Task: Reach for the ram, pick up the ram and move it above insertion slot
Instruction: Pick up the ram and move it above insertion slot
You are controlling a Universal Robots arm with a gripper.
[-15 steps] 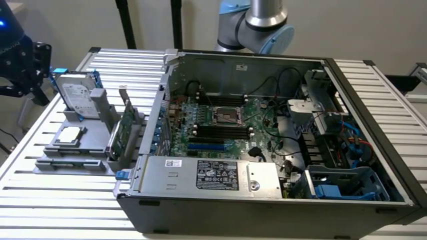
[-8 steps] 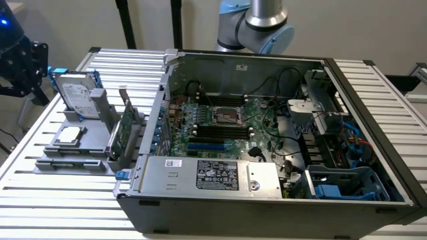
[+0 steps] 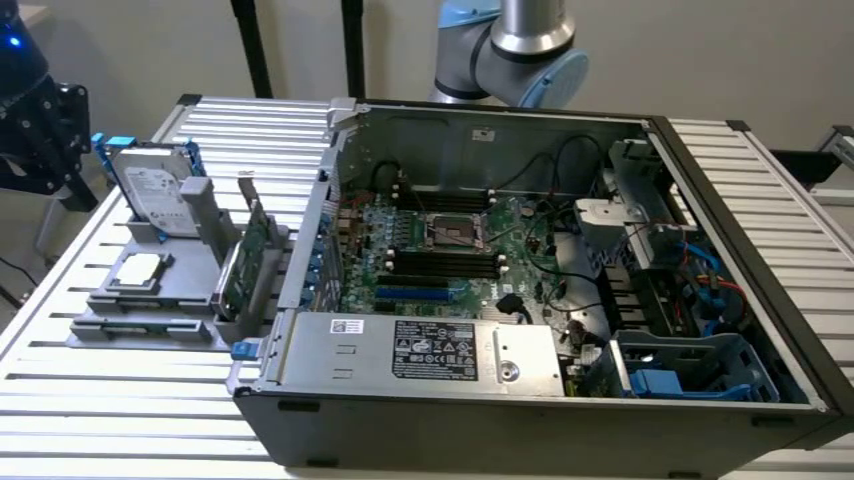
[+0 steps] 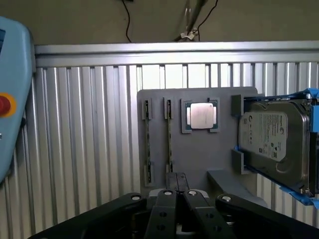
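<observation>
Two ram sticks (image 4: 168,132) in grey holder (image 4: 199,159)

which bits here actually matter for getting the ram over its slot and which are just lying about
Part of the job: ram standing on edge in the grey holder; memory slots on the motherboard; pincer.

Lying about: hard drive; processor chip; other edge-on board; power supply.
</observation>
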